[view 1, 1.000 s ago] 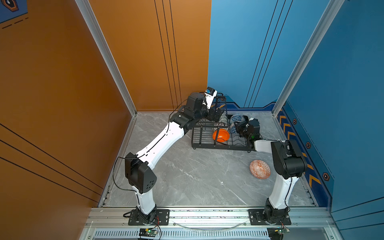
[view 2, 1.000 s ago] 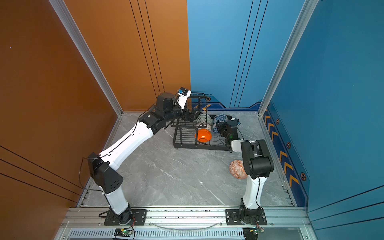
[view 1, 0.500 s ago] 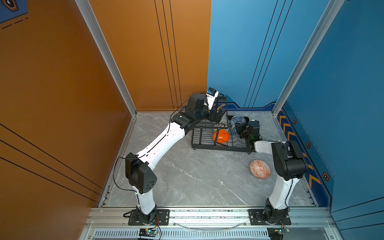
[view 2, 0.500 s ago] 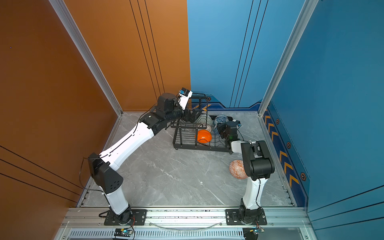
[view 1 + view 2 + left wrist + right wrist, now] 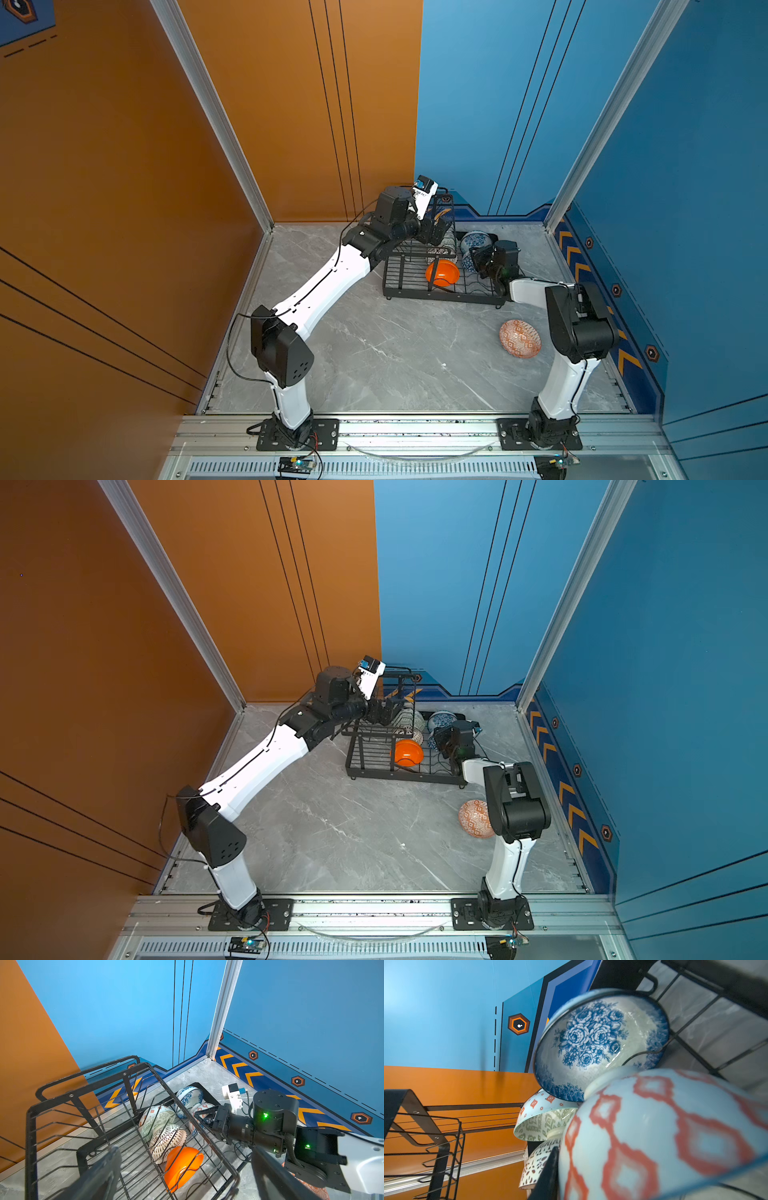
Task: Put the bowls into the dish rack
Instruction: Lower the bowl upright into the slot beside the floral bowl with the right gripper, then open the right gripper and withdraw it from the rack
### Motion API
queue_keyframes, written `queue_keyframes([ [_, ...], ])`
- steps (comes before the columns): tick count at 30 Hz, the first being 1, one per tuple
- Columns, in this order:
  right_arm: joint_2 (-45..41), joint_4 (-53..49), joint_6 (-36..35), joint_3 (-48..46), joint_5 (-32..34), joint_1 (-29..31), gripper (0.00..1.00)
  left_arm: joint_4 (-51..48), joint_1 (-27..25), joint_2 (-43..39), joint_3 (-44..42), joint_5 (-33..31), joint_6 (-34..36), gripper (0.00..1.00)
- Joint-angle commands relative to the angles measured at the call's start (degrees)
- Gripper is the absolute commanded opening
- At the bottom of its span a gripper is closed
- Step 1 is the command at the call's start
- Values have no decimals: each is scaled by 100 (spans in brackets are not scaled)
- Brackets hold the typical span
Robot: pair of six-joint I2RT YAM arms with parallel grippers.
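The dish rack (image 5: 440,296) stands on the grey counter (image 5: 374,353) by its far edge, nearer to the far right corner. Five bowls are in its base tray. The plain orange bowl (image 5: 442,272) stands on its edge close to the front side of the rack. Behind it, the dark-lattice bowl (image 5: 168,1140) and the pale-green patterned bowl (image 5: 158,1120) lean one against the other. The blue-floral bowl (image 5: 591,1043) is tilted at the far side of the rack.

The red-diamond bowl (image 5: 654,1136) is just in front of the blue-floral one. The right gripper (image 5: 202,1118) is directly at this bowl, and one dark finger (image 5: 550,1167) lies along its side. I cannot tell whether the jaws grip the bowl or stand loose from it.

The left gripper (image 5: 436,230) hovers above the raised upper basket of the rack. Its fingers (image 5: 104,1172) are spread wide and hold nothing.

The orange-red geometric bowl (image 5: 519,338) is outside the rack. It lies on the counter near the right edge, beside the right arm.
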Motion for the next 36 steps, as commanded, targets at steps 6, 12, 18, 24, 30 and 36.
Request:
queue_keyframes([
  [6, -196, -529, -257, 166, -89, -30, 32, 12, -73, -10, 7, -15, 21, 98],
  [12, -266, -630, -335, 242, -125, -45, 43, 16, -73, -1, 33, -52, 29, 98],
  [18, -363, -748, -410, 283, -146, -54, 59, 14, -73, -10, 40, -113, 56, 98],
  [24, -472, -871, -480, 314, -160, -94, 74, 34, -73, 7, 51, -130, 65, 98],
  [30, -639, -1096, -592, 355, -173, -141, 94, 85, -71, 25, 59, -179, 80, 98],
  [36, -870, -1398, -699, 406, -291, -254, 100, 147, -73, 81, 95, -211, 91, 98],
])
